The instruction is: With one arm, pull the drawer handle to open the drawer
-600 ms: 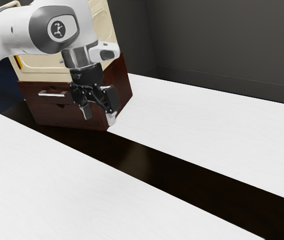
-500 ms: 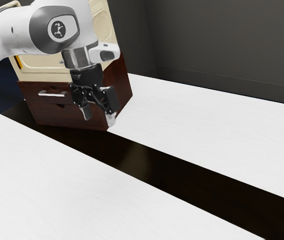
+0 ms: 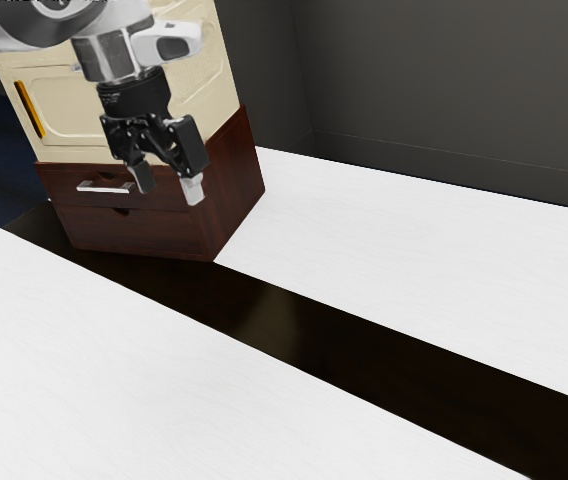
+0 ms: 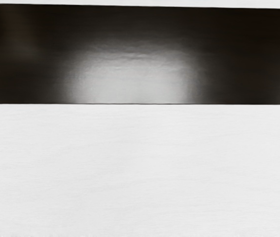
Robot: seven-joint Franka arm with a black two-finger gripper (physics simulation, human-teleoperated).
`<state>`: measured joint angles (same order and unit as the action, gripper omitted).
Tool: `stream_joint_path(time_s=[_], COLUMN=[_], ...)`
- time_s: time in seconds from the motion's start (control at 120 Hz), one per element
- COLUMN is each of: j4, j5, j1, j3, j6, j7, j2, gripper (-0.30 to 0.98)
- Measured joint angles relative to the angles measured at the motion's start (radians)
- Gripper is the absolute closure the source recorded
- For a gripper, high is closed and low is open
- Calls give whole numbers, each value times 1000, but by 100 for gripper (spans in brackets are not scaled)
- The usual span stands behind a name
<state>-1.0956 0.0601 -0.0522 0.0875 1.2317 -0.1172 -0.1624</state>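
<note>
While its two fingers stand spread with only air between them, the gripper [image 3: 168,190] points downward in the upper left of the exterior view, free of any load. Just past it toward the frame's left edge sits the silver handle [image 3: 104,188], apart from the fingers, on the upper drawer [image 3: 69,199], whose front looks flush with the lower drawer [image 3: 154,236] beneath. Above them, in the upper left, a cream panel [image 3: 209,75] carries a yellow strip [image 3: 30,108]. From the left, a dark band [image 3: 344,345] slants to the lower right across the white surface [image 3: 444,270]; in the wrist view, a pale reflection [image 4: 132,81] shines on that band.
</note>
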Motion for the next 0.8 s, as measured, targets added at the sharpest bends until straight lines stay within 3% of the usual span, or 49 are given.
stream_joint_path(time_s=[0.225, 0.5, 0.8], j4=[-80, -630, -713], j5=[-5, -30, -95], j1=[8, -30, -168], j3=[6, 35, 70], j6=[29, 186, 324], j7=[-30, -234, -640], j2=[5, 330, 364], gripper=[0, 0, 0])
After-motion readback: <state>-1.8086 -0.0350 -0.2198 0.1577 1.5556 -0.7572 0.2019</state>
